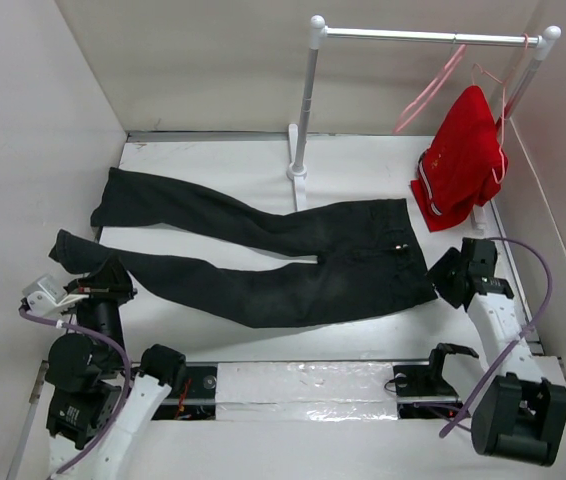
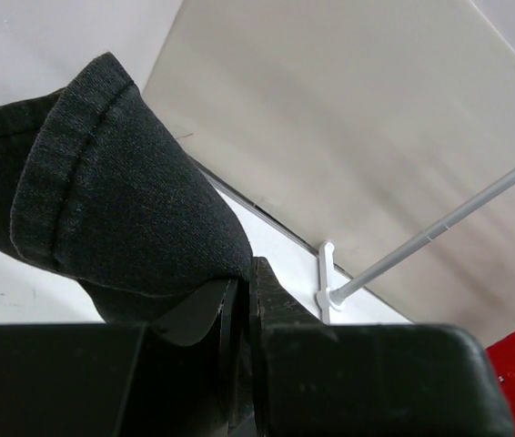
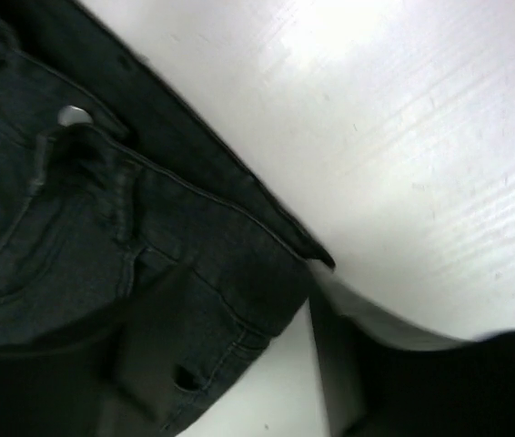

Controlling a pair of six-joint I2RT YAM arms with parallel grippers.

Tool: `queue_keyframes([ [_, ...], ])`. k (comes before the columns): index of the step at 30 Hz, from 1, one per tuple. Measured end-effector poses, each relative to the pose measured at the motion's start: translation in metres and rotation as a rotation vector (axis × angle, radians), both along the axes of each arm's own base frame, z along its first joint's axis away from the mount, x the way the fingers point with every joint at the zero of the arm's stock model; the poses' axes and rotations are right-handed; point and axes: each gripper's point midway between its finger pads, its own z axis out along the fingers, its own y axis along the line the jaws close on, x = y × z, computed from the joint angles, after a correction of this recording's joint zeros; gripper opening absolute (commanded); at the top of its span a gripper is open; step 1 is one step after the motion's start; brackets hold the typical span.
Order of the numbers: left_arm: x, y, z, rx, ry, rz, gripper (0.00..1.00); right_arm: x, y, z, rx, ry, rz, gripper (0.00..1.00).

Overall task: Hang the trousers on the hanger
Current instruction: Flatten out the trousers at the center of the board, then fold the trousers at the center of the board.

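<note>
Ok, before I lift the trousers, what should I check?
1. Hold of left gripper on the leg hem: ok, shut on it.
2. Hold of right gripper on the waistband: not ok, jaws open at its corner.
3. The trousers flat, legs uncrossed: ok.
4. The hanger bare on the rail: ok.
5. Hem pinch firm enough: cannot tell.

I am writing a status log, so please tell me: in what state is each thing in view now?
trousers: spread flat on the table, one leg cuff lifted
hanger: empty, hanging on the rail
red garment: hanging from the rail
left claw: shut on a trouser cuff
right claw: open, at the trousers' waist corner
</note>
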Motion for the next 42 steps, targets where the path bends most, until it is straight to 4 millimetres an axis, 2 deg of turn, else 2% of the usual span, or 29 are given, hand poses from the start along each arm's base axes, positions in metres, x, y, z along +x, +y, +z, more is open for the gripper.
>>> queue_keyframes([
  [3, -0.002, 0.000, 0.000, -0.005, -0.006, -0.006, 0.00, -0.015, 0.007, -0.016, 0.044, 0.121, 0.014, 0.66],
  [5, -0.003, 0.001, 0.001, -0.010, -0.012, -0.005, 0.00, -0.023, 0.013, -0.025, 0.074, 0.198, 0.028, 0.61],
  [11, -0.002, 0.003, -0.003, -0.011, -0.007, 0.003, 0.00, -0.042, 0.034, -0.035, 0.130, 0.321, 0.039, 0.58],
  [13, 0.000, 0.002, -0.005, -0.004, 0.005, 0.002, 0.00, -0.043, 0.036, -0.037, 0.141, 0.334, 0.021, 0.48],
  [14, 0.002, 0.001, -0.005, 0.000, 0.011, 0.004, 0.00, -0.043, 0.036, -0.039, 0.143, 0.341, 0.006, 0.39],
  [16, 0.004, 0.001, -0.006, 0.007, 0.022, 0.007, 0.00, -0.042, 0.034, -0.042, 0.140, 0.349, -0.020, 0.29],
  [17, 0.006, 0.000, -0.006, 0.010, 0.026, 0.009, 0.00, -0.041, 0.033, -0.043, 0.142, 0.349, -0.031, 0.21],
  [23, 0.009, 0.003, -0.010, 0.017, 0.049, 0.034, 0.00, -0.026, 0.024, -0.040, 0.104, 0.276, -0.081, 0.05],
  [26, 0.011, 0.004, -0.011, 0.022, 0.061, 0.046, 0.00, -0.019, 0.014, -0.026, 0.062, 0.180, -0.109, 0.04],
  [29, 0.013, 0.004, -0.013, 0.026, 0.074, 0.057, 0.00, -0.014, 0.004, 0.000, 0.019, 0.065, -0.126, 0.04],
  [37, 0.018, 0.012, -0.022, 0.033, 0.129, 0.126, 0.00, -0.023, -0.007, 0.097, -0.081, -0.174, -0.099, 0.05],
  [39, 0.023, 0.011, -0.026, 0.045, 0.155, 0.136, 0.00, -0.029, -0.007, 0.107, -0.096, -0.196, -0.089, 0.05],
  [42, 0.032, 0.008, -0.033, 0.070, 0.206, 0.144, 0.00, -0.037, -0.005, 0.104, -0.108, -0.163, -0.065, 0.05],
])
